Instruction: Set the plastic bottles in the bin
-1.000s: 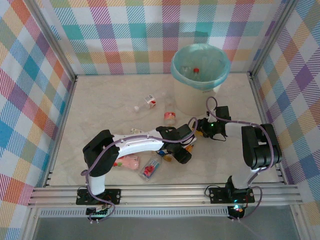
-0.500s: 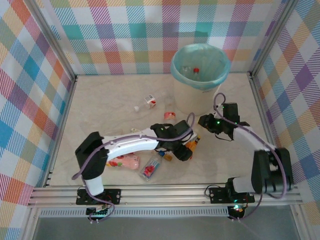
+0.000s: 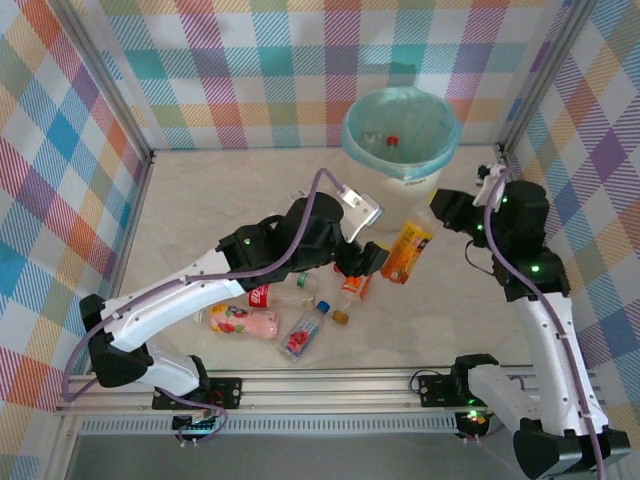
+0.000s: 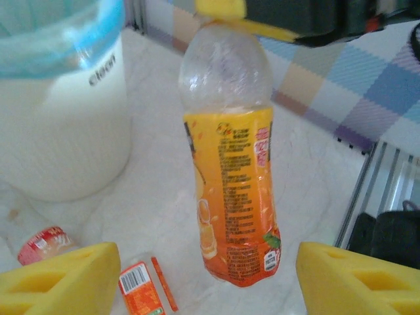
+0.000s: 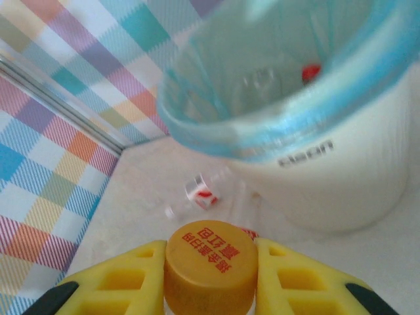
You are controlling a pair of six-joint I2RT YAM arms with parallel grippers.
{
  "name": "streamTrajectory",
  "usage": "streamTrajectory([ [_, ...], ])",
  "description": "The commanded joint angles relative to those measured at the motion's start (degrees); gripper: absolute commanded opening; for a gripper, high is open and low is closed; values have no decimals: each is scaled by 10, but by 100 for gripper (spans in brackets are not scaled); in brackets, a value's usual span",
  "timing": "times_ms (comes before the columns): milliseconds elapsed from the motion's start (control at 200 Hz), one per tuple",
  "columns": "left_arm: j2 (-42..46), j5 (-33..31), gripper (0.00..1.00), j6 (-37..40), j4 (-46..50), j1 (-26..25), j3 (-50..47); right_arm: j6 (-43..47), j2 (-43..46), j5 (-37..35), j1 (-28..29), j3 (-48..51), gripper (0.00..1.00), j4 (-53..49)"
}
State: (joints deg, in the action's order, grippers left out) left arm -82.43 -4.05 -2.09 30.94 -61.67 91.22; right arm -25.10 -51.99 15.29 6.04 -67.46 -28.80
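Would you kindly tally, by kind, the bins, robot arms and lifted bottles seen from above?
bin: 1
left arm, right arm: 2
orange bottle hanging from the right pincer: 1
Total: 4

Bin [image 3: 400, 190]: round, cream-white, teal-lined; standing upright at the far side of the table [image 3: 200, 220], holding a red-capped bottle [image 3: 391, 141].
Orange bottle [image 3: 408, 250]: clear above an orange label, orange cap; hanging upright off the table, just beside the bin.
Pink bottle [image 3: 245, 321], clear red-labelled bottle [image 3: 303, 335]: lying on their sides near the front edge, close together.
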Motion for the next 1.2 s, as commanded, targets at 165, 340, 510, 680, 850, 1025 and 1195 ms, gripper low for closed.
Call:
streamTrajectory([
  [165, -55, 8, 72, -48, 27, 66, 137, 62, -82, -38, 16, -202, 12, -12],
  [340, -94, 49, 72, -74, 36, 115, 210, 96, -174, -63, 28, -344, 12, 9],
  [510, -154, 95, 72, -96, 54, 169, 304, 131, -264, -97, 42, -451, 13, 26],
  [680, -256, 146, 72, -116, 95, 214, 451, 177, -355, -135, 58, -540, 13, 26],
  [850, -349, 171, 71, -141, 119, 252, 558, 247, -452, -190, 94, -620, 14, 9],
  [1025, -379, 167, 70, -165, 118, 287, 563, 341, -546, -258, 143, -691, 14, -6],
  [1195, -387, 163, 70, -153, 138, 295, 557, 351, -615, -280, 150, -731, 14, -43],
])
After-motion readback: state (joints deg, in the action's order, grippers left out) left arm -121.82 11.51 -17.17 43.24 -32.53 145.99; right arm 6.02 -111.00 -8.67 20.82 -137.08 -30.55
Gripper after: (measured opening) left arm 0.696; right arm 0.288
